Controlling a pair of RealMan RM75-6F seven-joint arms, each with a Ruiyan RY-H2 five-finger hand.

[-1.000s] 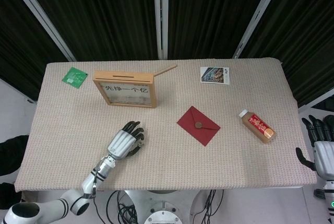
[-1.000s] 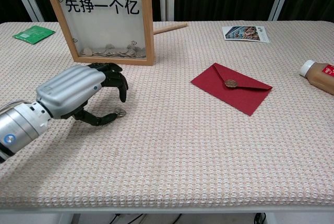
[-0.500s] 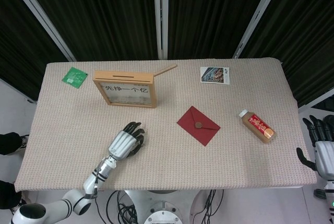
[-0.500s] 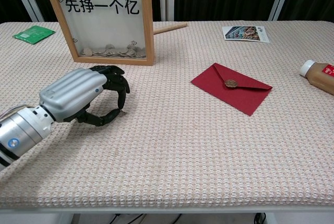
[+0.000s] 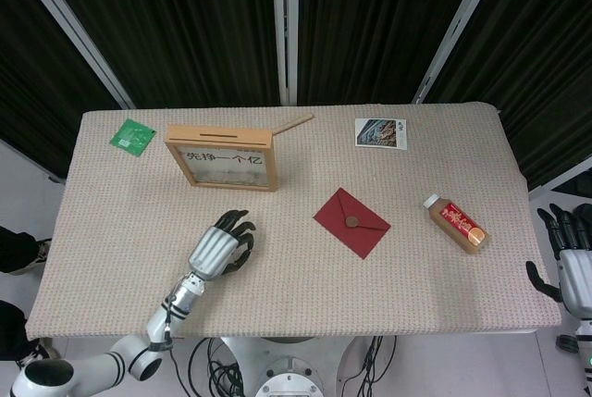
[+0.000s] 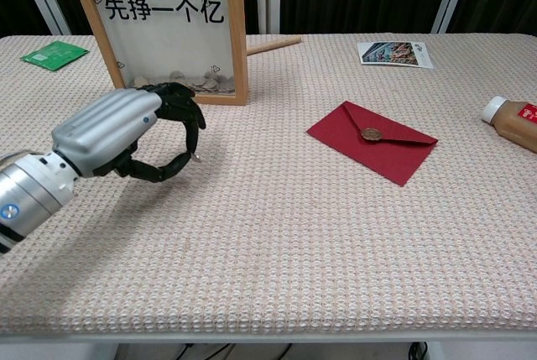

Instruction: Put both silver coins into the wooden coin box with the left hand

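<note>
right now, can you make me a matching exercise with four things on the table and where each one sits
Things:
1. green packet
2. red envelope
3. bottle
4. wooden coin box

Places:
A. lying on its side near the table's right edge
B. far left corner
C. middle of the table, flat, flap sealed with a round gold seal
D. standing upright just beyond the left hand

Pairs: 1-B, 2-C, 3-A, 4-D
</note>
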